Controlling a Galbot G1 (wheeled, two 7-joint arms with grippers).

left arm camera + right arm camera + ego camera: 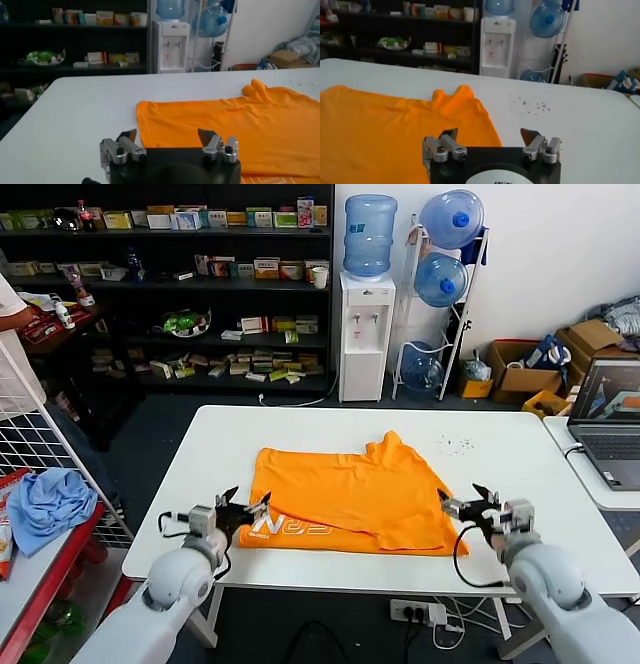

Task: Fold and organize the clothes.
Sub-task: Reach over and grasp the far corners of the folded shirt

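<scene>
Head view, from left edge to right. At far left, a white wire rack [30,434] with a light blue cloth [48,502] bunched on a red shelf [45,559] at lower left. Behind, across the upper left, dark shelves [170,294] stocked with boxes and packets. In the middle, a white table [330,434] on a dark floor. Flat on it, the orange T-shirt [350,494], partly folded, with white lettering showing along its near edge at lower centre. At the shirt's lower left corner, the left gripper [243,512], fingers spread apart, holding nothing, tips just beside the cloth's edge. At lower right, just beside the shirt's right corner, the right gripper [470,506], likewise released, jaws wide and empty. Small dark specks [455,446] on the tabletop right of the shirt. Behind the table at upper centre, a white water dispenser [365,334] with a blue bottle on top; right of it, a rack of blue bottles [445,274] against a white wall. Farther right, cardboard boxes [525,369] on the floor. At the right edge, a laptop [610,419] open on a second white table [590,474].

Left wrist view: fingers [126,136] parted over bare tabletop, shirt edge between and beyond them.

Right wrist view: fingers [448,135] parted too, the shirt's corner reaching in at one finger, bare table at the other.
</scene>
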